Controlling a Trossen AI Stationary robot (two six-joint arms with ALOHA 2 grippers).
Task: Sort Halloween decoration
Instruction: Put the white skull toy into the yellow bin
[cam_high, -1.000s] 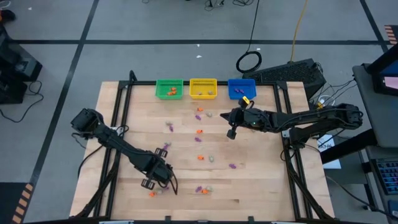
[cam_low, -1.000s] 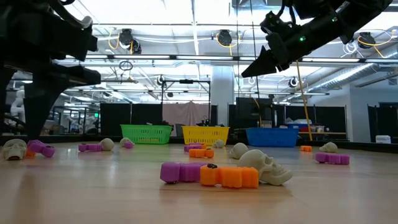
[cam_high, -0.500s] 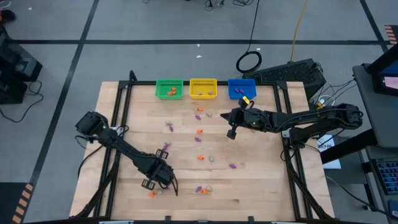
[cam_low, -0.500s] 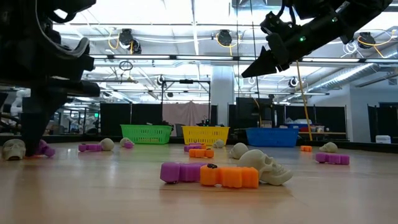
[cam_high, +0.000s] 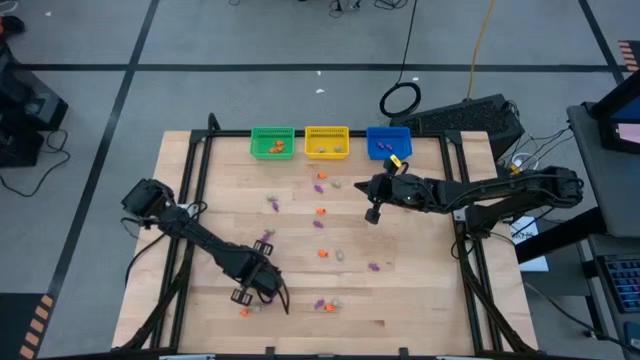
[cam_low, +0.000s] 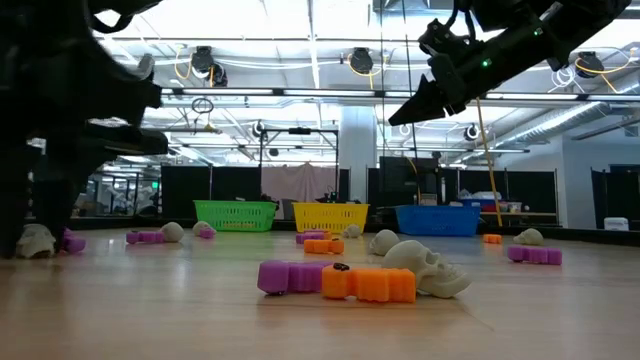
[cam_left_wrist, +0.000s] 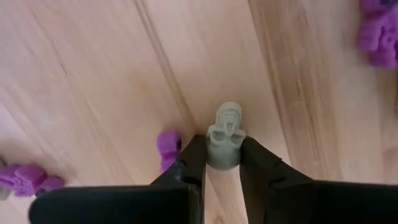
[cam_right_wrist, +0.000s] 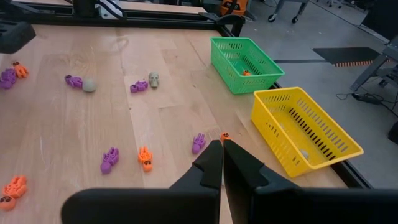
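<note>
We find the left tool (cam_high: 248, 297) down at the bench (cam_high: 420, 290) near its front edge, toward the left side, with a small skull (cam_left_wrist: 224, 135) sitting between its fingers (cam_left_wrist: 191, 163). A trinket (cam_left_wrist: 166, 144) lies just beside that tool, touching one finger's outer side, and two more (cam_left_wrist: 28, 178) (cam_left_wrist: 378, 31) lie farther out on either side of it. The right tool (cam_high: 372, 213) hangs above the bench's middle right, well apart from the left one. Beyond it, along the bench's far edge, three baskets (cam_high: 328, 141) stand in a row. Between the two tools, scattered trinkets (cam_high: 321, 253) lie on the bench.
</note>
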